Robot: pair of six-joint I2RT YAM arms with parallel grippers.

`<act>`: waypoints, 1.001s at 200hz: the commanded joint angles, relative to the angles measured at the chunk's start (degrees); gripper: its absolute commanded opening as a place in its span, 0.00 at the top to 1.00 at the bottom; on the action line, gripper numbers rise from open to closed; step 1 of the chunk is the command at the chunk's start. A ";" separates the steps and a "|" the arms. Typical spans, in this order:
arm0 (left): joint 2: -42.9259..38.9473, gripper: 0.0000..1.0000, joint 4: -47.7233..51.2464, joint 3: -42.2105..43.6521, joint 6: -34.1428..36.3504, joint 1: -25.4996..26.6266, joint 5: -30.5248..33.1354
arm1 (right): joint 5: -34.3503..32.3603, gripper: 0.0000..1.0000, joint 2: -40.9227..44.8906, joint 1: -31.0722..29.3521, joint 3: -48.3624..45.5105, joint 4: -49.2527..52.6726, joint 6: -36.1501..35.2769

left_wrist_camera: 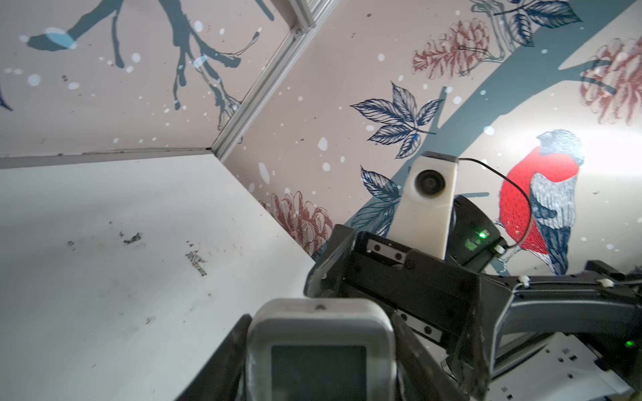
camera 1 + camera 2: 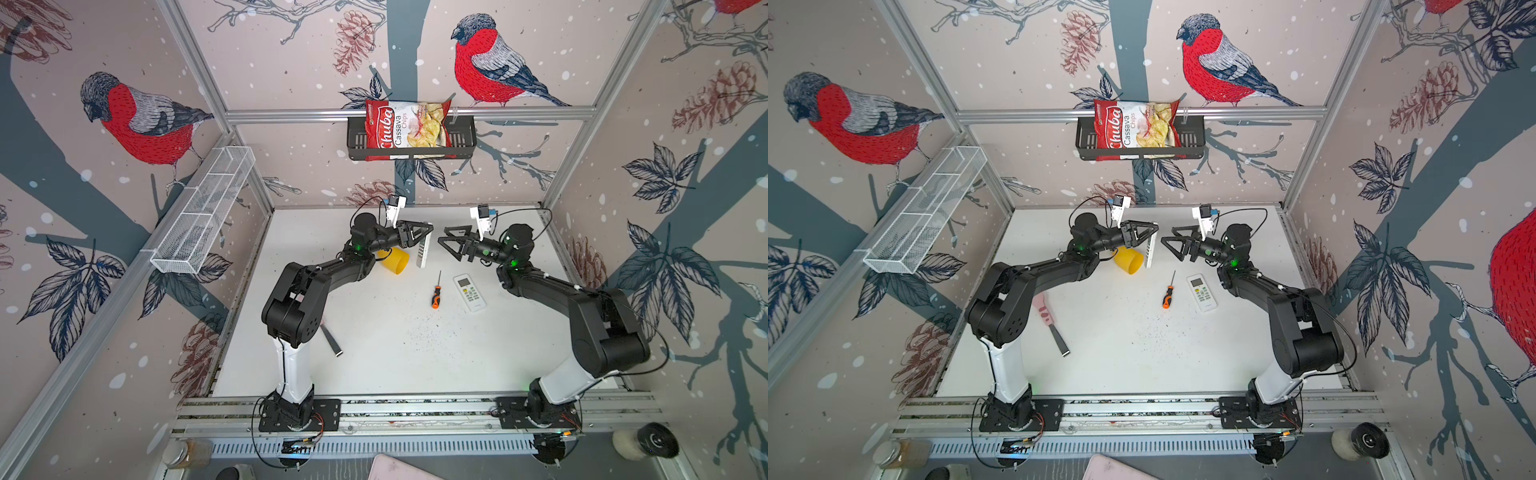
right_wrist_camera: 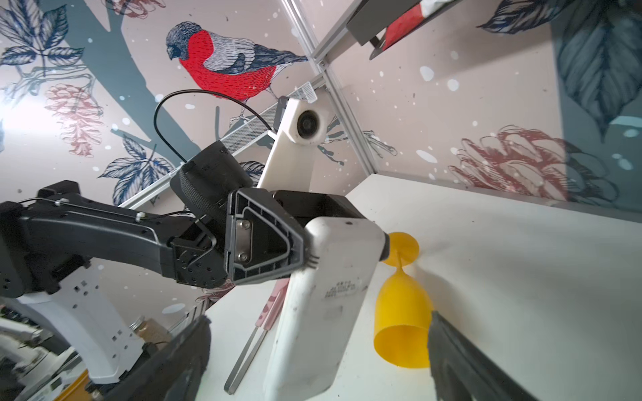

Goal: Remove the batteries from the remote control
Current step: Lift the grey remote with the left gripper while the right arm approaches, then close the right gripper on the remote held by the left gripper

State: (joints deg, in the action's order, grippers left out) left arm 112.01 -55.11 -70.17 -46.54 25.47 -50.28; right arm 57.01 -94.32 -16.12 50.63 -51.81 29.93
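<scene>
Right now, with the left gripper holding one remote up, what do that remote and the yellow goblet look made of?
The held remote looks like hard white plastic, matte and scuffed: grey smudges, moulded rounded corners. The yellow goblet is probably thin moulded plastic, smooth with a slight sheen: uniform colour, thin rim.

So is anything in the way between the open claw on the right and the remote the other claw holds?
Nothing visible: open air separates the right gripper from the remote in the left gripper. The yellow goblet lies beyond the remote. No batteries show on the remote's back.
</scene>
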 commanded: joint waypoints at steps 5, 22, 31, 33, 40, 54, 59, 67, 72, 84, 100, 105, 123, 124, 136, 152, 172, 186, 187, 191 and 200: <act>1.36 0.63 -11.68 -0.48 -4.96 -0.69 -3.07 | 4.08 0.00 -2.63 -1.40 2.38 -1.81 -0.72; 2.05 0.64 -14.11 -0.67 -6.90 -0.94 -3.57 | 4.49 0.00 -4.24 -2.49 3.26 -1.63 -1.26; 2.08 0.64 -15.32 -0.51 -7.69 -0.95 -3.66 | 4.56 0.01 -5.07 -2.78 3.79 -1.60 -1.20; 2.08 0.64 -15.49 -0.54 -7.75 -0.95 -3.61 | 4.63 0.01 -5.23 -2.84 3.84 -1.62 -1.13; 1.99 0.64 -15.62 -0.49 -7.88 -0.96 -3.54 | 4.77 0.01 -5.69 -3.08 4.08 -1.92 -0.97; 1.81 0.64 -16.02 -0.34 -8.05 -0.94 -3.48 | 5.10 0.01 -6.35 -3.38 4.38 -2.48 -0.71; 1.88 0.64 -16.28 -0.38 -8.18 -0.95 -3.50 | 5.27 0.00 -6.51 -3.60 4.54 -2.77 -0.57; 1.90 0.64 -16.75 -0.32 -8.61 -0.95 -3.50 | 5.40 0.00 -6.87 -3.90 4.86 -2.94 -0.55; 1.99 0.64 -17.26 -0.23 -8.94 -0.94 -3.58 | 5.50 0.00 -7.11 -4.13 5.13 -2.94 -0.55; 2.15 0.64 -18.35 -0.16 -9.76 -0.87 -3.67 | 5.65 0.00 -7.75 -4.68 5.81 -2.94 -0.66; 2.16 0.64 -19.14 -0.05 -10.27 -0.94 -3.83 | 5.41 0.00 -8.59 -5.06 6.69 -3.35 -0.52; 2.09 0.64 -19.39 -0.01 -10.36 -0.95 -3.98 | 5.43 0.01 -8.87 -5.21 6.96 -3.86 -0.21; 2.08 0.64 -20.44 0.29 -10.90 -0.87 -4.26 | 6.10 0.01 -10.11 -5.41 7.68 -6.57 1.89; 2.12 0.64 -20.50 0.25 -10.96 -0.87 -4.28 | 6.14 0.01 -10.19 -5.41 7.70 -6.69 1.97; 2.46 0.64 -21.19 0.17 -11.47 -0.86 -4.55 | 6.72 0.05 -10.98 -5.51 7.97 -9.69 4.08; 2.94 0.64 -22.84 0.18 -12.67 -0.86 -4.93 | 7.55 0.09 -11.88 -5.55 8.04 -13.90 7.10; 3.35 0.65 -23.13 -0.06 -13.14 -0.78 -5.26 | 7.87 0.15 -12.40 -5.57 8.24 -15.20 8.26; 3.43 0.65 -23.13 -0.14 -13.05 -0.78 -5.42 | 7.73 0.19 -12.47 -5.56 8.30 -15.16 8.25; 3.41 0.65 -23.17 -0.18 -13.00 -0.78 -5.43 | 7.70 0.19 -12.46 -5.53 8.32 -15.12 8.27; 3.37 0.65 -23.11 -0.14 -13.04 -0.78 -5.42 | 7.76 0.21 -12.53 -5.50 8.39 -15.08 8.30; 3.31 0.65 -23.11 -0.15 -12.94 -0.69 -5.35 | 7.75 0.24 -12.55 -5.55 8.56 -14.76 8.30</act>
State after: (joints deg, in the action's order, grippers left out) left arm 115.48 -74.17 -69.97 -58.70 24.60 -55.09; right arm 63.64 -106.67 -21.61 58.52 -63.09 36.38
